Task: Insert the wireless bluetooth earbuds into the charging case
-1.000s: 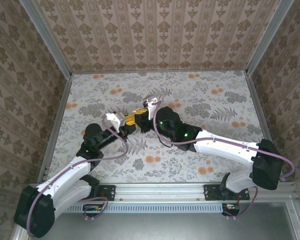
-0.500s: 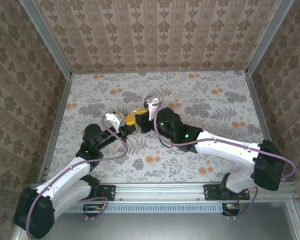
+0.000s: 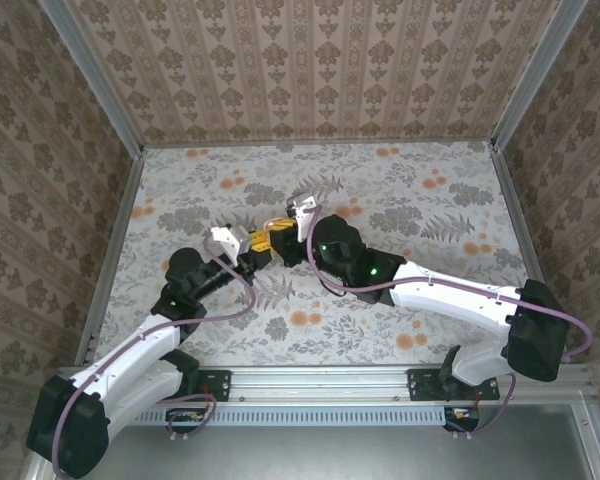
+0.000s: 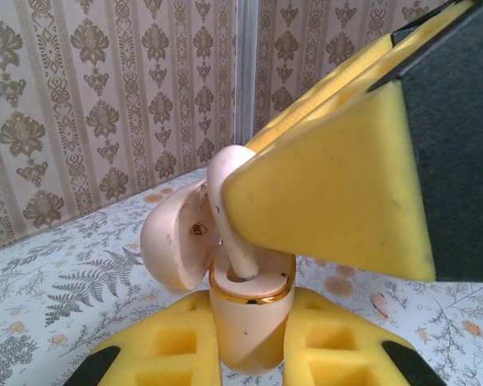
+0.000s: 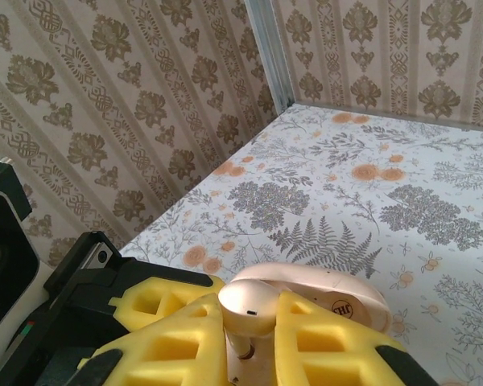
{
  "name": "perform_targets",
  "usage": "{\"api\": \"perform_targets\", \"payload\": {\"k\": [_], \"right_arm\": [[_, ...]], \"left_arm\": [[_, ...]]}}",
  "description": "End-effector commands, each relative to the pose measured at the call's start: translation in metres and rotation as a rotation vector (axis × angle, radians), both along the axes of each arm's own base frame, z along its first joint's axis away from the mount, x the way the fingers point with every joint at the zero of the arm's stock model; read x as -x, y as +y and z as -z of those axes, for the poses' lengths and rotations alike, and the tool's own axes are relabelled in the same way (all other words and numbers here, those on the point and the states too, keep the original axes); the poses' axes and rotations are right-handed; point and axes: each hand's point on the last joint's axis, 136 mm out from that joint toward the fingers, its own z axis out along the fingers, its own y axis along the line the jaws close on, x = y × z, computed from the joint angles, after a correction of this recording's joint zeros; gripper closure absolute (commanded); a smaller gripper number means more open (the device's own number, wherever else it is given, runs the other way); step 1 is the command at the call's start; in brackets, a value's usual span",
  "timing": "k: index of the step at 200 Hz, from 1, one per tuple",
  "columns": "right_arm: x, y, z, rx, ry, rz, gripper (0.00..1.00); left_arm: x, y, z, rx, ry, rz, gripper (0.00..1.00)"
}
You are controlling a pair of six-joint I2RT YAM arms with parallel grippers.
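Two arms come in from the near edge of my overhead view, the left arm (image 3: 140, 350) and the right arm (image 3: 450, 295), and meet over the middle of the floral-printed table (image 3: 430, 200).

On my left wrist camera, the left gripper (image 4: 249, 350) has its yellow foam pads (image 4: 129, 358) clamped on either side of the charging case (image 4: 248, 318). The case is a smooth cream shell with a gold rim around its mouth. It stands upright, mouth up, with its rounded lid (image 4: 177, 237) swung open to the left and leaning back on its hinge.

One earbud (image 4: 229, 173) is partway in the case. Its stem runs steeply down into the opening while the bulbous head sits above the rim, so its long axis is close to vertical, tipped a little.

The right gripper (image 5: 253, 346) grasps that earbud head between its own blocky foam pads (image 5: 298, 330). From its wrist camera I see the glossy cream head poking up between them, with the open lid just beyond. I cannot see the inside of the case, so I cannot tell what else sits in it.

Farther back are the patterned tabletop and the damask-papered walls (image 3: 310, 70).
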Motion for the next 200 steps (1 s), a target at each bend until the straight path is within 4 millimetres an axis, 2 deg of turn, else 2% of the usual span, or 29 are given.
{"api": "perform_targets", "payload": {"k": [1,52,114,116,119,148,182,200], "right_arm": [[0.010,-0.003,0.035,0.106,0.070,-0.035,0.82],[0.009,-0.003,0.032,0.089,0.076,-0.026,0.82],[0.009,-0.003,0.018,0.053,0.066,-0.022,0.90],[0.011,-0.007,0.008,0.033,0.054,-0.022,0.90],[0.012,-0.008,0.003,0.020,0.048,-0.021,0.90],[0.016,-0.015,-0.020,-0.044,0.031,-0.019,0.91],[0.018,-0.019,-0.021,-0.035,0.020,-0.022,0.92],[0.022,-0.023,-0.033,-0.074,0.013,-0.030,0.92]], "left_arm": [[0.005,0.002,-0.050,0.091,-0.130,0.004,1.00],[0.006,0.002,-0.048,0.090,-0.128,0.005,1.00],[0.007,0.000,-0.038,0.061,-0.139,0.013,1.00],[0.007,0.000,-0.038,0.061,-0.143,0.016,1.00],[0.008,0.000,-0.037,0.058,-0.147,0.018,1.00],[0.011,0.001,-0.031,0.041,-0.179,0.023,1.00],[0.013,-0.001,-0.033,0.035,-0.198,0.034,1.00],[0.016,-0.002,-0.033,0.029,-0.215,0.050,1.00]]}}
